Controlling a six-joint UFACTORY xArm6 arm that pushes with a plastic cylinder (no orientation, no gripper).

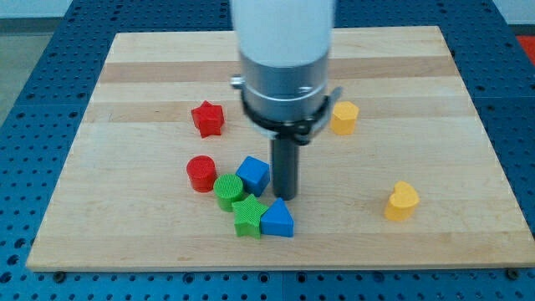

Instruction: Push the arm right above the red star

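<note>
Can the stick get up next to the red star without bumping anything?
Probably yes. My tip sits by the blue cube, and the red star lies toward the view's top left with bare board above it. Going around the blue cube looks free.

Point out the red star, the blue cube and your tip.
red star (pixel 207 118), camera view, middle of its top face.
blue cube (pixel 252 174), camera view, its top face.
my tip (pixel 286 196), camera view, the rod's very end, just right of the blue cube.

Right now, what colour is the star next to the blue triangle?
Green. The star touches the blue triangle in the camera view, the only view.
</note>
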